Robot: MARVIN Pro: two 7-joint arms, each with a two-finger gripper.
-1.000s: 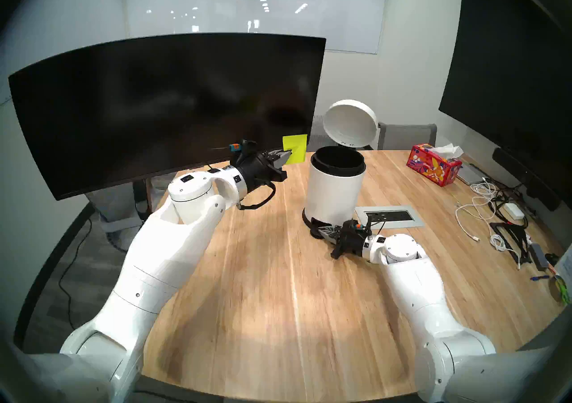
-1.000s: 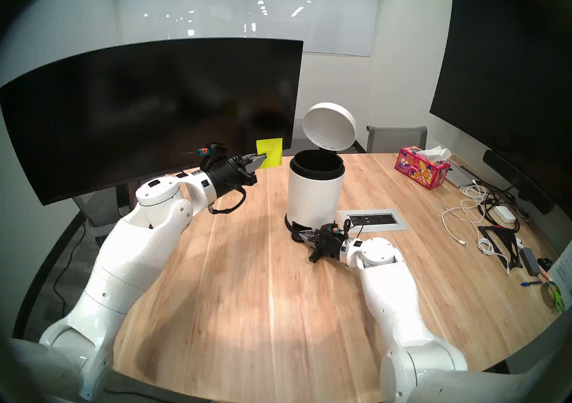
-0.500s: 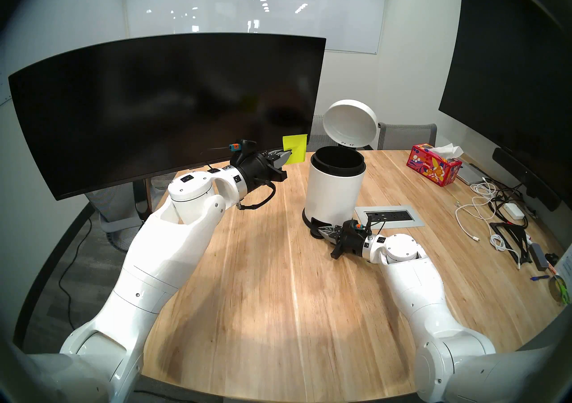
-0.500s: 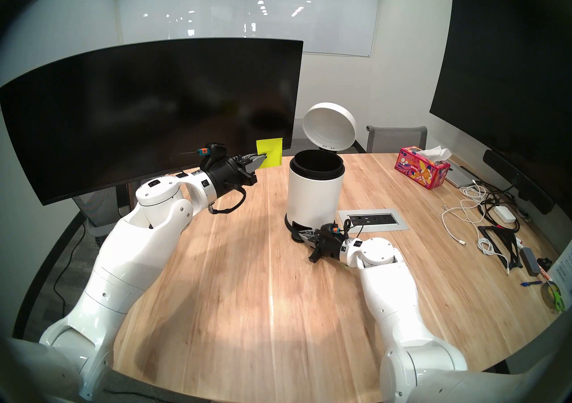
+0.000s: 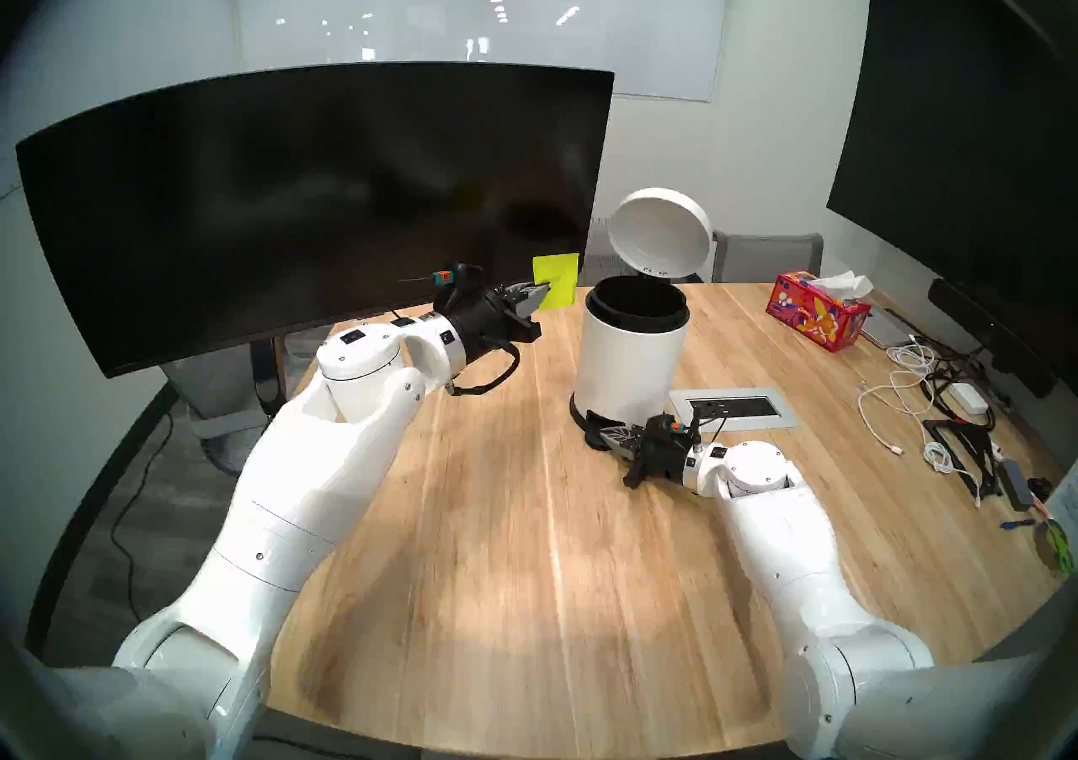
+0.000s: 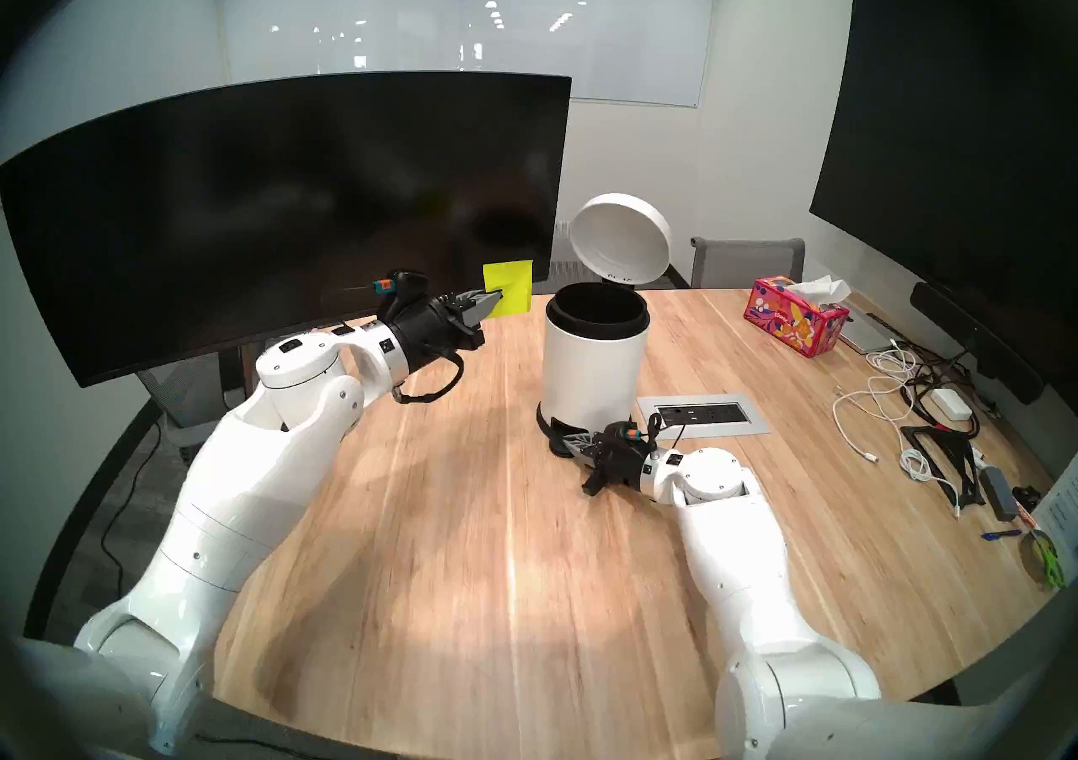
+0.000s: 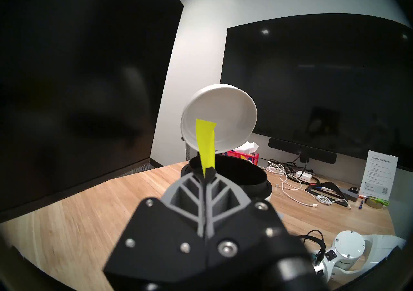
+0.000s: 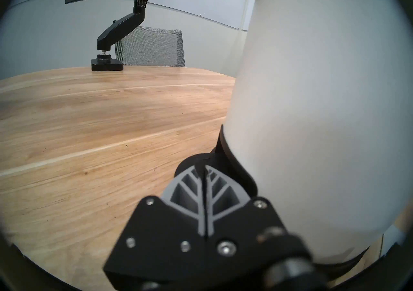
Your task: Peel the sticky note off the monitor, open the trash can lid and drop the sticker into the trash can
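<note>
Nothing is changing across the last second: both arms are holding the same pose, the lid is standing at the same angle and the note is hanging in the same spot. That stillness suggests a pause between the opening of the can and the carry to it.

The left end effector (image 5: 545,293) is pinching the sticky note (image 5: 559,287) by its lower left corner, jaws fully together on the paper. In the left wrist view the note (image 7: 206,145) is rising edge-on from the closed fingertips (image 7: 209,171), free of the monitor (image 5: 315,204), so the peel looks finished. From the head view the note is floating at about 10 o'clock from the trash can (image 5: 633,350), just beside its rim but not yet over the opening.

The right end effector (image 5: 612,438) is lying low at the can's 6 o'clock, jaws closed on nothing, tips resting on the black foot pedal (image 8: 196,163). The trash can lid (image 5: 662,234) is standing tilted up at the can's 12 o'clock, which fits the pedal being pressed down, and the black inner bucket (image 7: 237,172) is showing open.

Two of the three steps appear done. What is remaining, in my judgement, is a short sideways carry toward 3 o'clock until the note is hanging over the bucket, then a release. The pedal pressure needs keeping until then. The adhesive strip may cling to a finger pad when the jaws part.
</note>
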